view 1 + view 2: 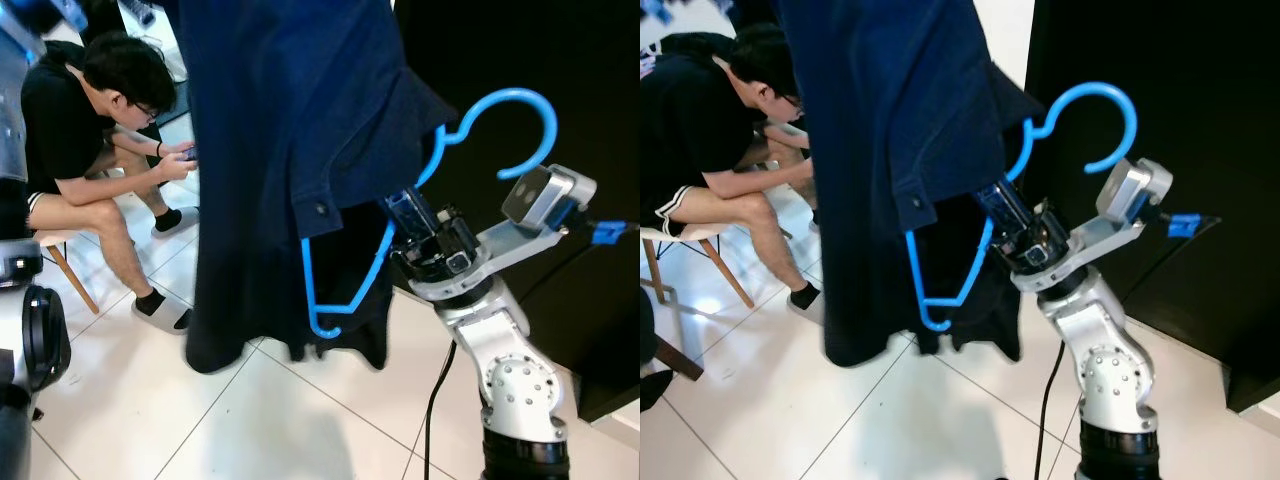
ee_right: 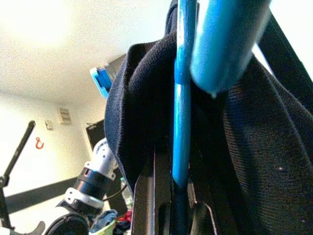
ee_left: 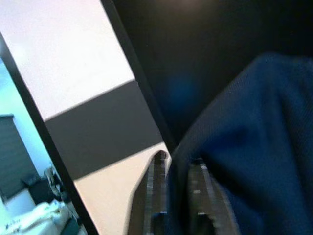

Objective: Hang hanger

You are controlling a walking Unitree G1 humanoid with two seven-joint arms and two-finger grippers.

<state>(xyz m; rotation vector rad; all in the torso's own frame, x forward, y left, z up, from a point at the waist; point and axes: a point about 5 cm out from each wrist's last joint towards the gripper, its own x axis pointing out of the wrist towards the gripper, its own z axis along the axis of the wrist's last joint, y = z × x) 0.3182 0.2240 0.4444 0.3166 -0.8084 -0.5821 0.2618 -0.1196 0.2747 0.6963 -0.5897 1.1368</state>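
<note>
The garment [image 1: 290, 150] hangs in the middle of the scene, draped over the hanger [image 1: 400, 210], whose hook rises free to the garment's right while its lower loop shows beneath the cloth's edge. The right gripper [image 1: 405, 212] reaches up from the lower right and is clamped on the hanger's sloping arm, just under the garment's fold. The left gripper [image 3: 177, 196] pinches a fold of the same garment. Left of the garment and behind it, a person [image 1: 85, 130] sits on a chair [image 1: 60, 255], feet on the floor [image 1: 300, 420]. A cabinet [image 1: 560, 80] stands behind the hook, on the right.
</note>
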